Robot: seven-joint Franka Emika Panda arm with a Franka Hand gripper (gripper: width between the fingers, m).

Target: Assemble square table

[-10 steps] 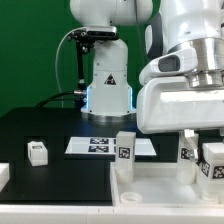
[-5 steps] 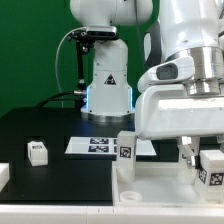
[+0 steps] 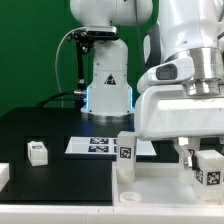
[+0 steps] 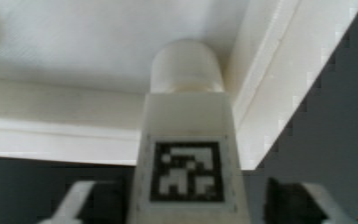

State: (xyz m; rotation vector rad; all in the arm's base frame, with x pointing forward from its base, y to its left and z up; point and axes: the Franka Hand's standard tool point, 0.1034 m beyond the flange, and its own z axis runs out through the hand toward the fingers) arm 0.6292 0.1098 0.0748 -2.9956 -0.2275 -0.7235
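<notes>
The white square table top (image 3: 150, 192) lies at the front on the exterior view's right, its raised rim up. One white tagged leg (image 3: 125, 146) stands at its far left corner. My gripper (image 3: 203, 160) is shut on another white tagged leg (image 3: 209, 167) and holds it over the top's right side. In the wrist view that leg (image 4: 190, 120) runs out from between my gripper's (image 4: 190, 208) fingers (image 4: 78, 205), with its rounded end near the top's rim (image 4: 274, 90), by an inner corner.
The marker board (image 3: 100, 146) lies on the black table in front of the robot base (image 3: 108, 85). A loose white leg (image 3: 38, 152) lies on its side at the exterior view's left. Another white part (image 3: 3, 176) lies at the left edge.
My gripper and the held leg have barely moved. The table top and its standing leg have shifted slightly right.
</notes>
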